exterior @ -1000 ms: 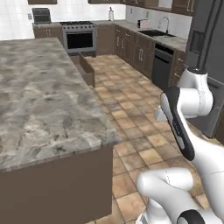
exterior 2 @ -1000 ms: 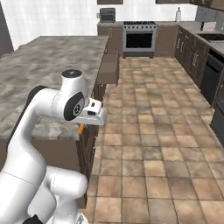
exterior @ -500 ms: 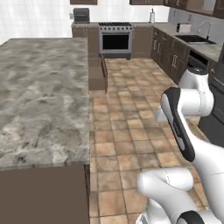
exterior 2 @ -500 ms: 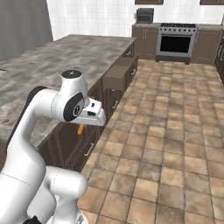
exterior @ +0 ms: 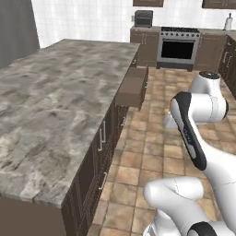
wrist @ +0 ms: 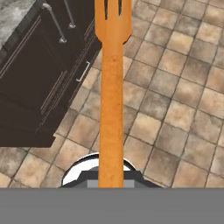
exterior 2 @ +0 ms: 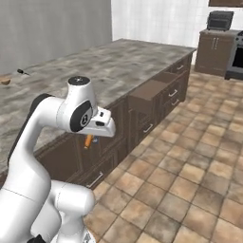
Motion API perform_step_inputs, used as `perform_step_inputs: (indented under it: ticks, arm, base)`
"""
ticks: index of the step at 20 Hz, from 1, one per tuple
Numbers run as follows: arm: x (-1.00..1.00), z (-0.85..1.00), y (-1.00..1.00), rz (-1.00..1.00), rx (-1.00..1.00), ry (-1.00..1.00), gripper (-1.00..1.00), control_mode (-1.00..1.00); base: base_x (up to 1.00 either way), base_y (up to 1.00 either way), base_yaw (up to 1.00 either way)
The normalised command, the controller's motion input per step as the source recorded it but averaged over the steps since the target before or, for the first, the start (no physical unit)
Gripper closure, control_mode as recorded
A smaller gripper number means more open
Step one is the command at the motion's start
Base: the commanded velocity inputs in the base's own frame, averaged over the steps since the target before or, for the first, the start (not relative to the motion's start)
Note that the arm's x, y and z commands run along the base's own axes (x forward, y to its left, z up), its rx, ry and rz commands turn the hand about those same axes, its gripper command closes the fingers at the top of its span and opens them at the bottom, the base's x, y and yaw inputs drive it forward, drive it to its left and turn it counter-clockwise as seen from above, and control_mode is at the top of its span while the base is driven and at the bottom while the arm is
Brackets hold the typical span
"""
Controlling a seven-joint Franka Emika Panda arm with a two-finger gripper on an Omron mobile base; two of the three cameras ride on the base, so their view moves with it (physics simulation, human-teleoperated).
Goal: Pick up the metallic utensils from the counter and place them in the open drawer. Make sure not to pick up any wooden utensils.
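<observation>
Between the closed fingers (exterior 2: 90,137) the orange fork (wrist: 111,87) is clamped by its handle, tines pointing away over the tiled floor (wrist: 175,87). Beyond and to one side stand the dark cabinets (wrist: 39,78) below the island countertop (exterior: 55,92). Farther ahead, the open drawer (exterior 2: 144,95) projects; its contents cannot be made out.
</observation>
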Motion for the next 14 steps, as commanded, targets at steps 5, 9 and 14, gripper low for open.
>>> perform_step_inputs:
  ticks: [5, 9, 14]
  arm:
    - [0.0, 0.0, 0.0, 0.0, 0.0, 0.0, 1.0, 1.0]
    - [0.0, 0.0, 0.0, 0.0, 0.0, 0.0, 1.0, 1.0]
    - [0.0, 0.0, 0.0, 0.0, 0.0, 0.0, 1.0, 1.0]
  base:
    - [1.0, -0.96, 0.3]
    - [1.0, -0.92, 0.14]
    - [1.0, -0.63, 0.01]
